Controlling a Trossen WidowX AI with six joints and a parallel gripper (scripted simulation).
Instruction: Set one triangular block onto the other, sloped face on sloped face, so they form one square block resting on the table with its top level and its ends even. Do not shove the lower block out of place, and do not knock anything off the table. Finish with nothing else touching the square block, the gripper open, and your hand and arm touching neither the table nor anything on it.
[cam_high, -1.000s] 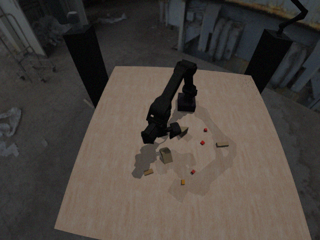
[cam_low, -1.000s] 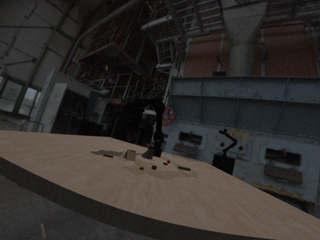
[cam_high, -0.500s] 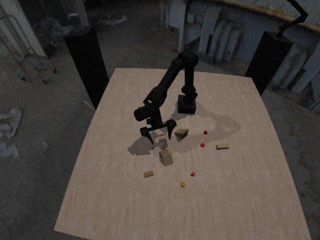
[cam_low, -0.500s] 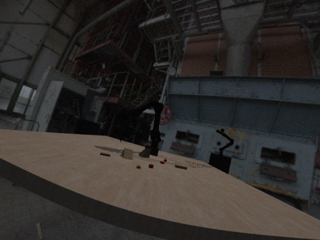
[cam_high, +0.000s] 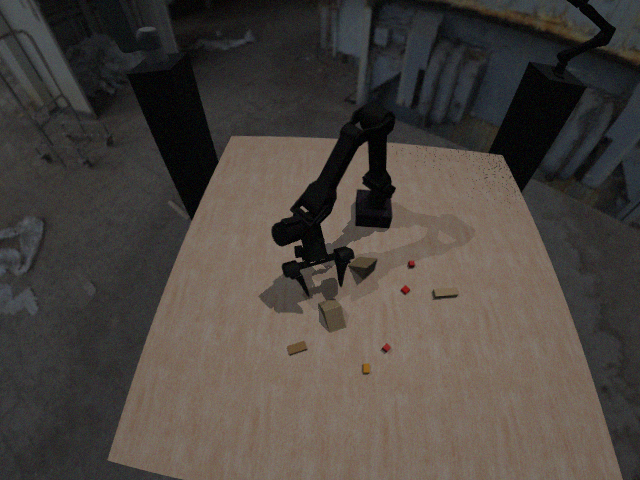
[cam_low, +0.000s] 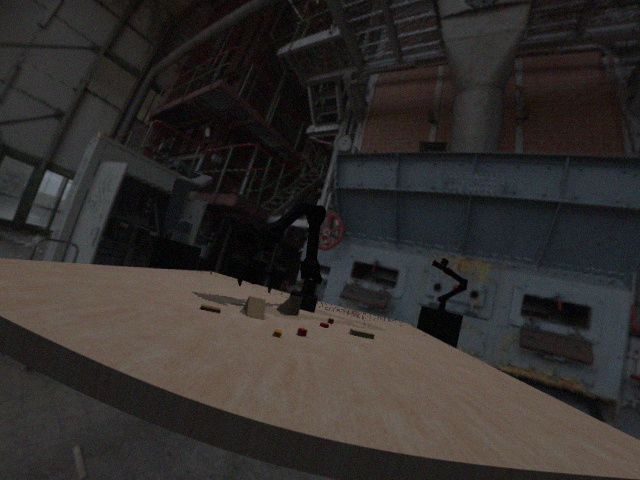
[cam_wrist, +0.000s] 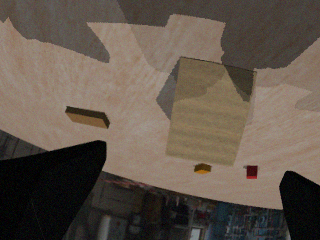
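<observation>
One triangular block (cam_high: 332, 316) (cam_low: 255, 307) (cam_wrist: 210, 110) stands on the table, just in front of the fingers in the top view. The wrist view shows one broad face of it, partly in the arm's shadow. The other triangular block (cam_high: 364, 266) (cam_low: 290, 304) sits nearer the arm's base, beside the right-hand finger in the top view, and is out of the wrist view. The two blocks are apart. My gripper (cam_high: 324, 290) (cam_low: 254, 287) (cam_wrist: 199, 168) is wide open and empty, with its tips above the table. Which faces slope is hard to tell.
A small tan plank (cam_high: 297, 348) (cam_low: 209, 308) (cam_wrist: 87, 117) lies beyond the near block; another plank (cam_high: 445, 293) (cam_low: 361, 333) lies far right. Red cubes (cam_high: 411, 264) (cam_high: 405, 289) (cam_high: 386, 347) and an orange cube (cam_high: 366, 368) (cam_low: 277, 333) (cam_wrist: 202, 168) lie around the blocks.
</observation>
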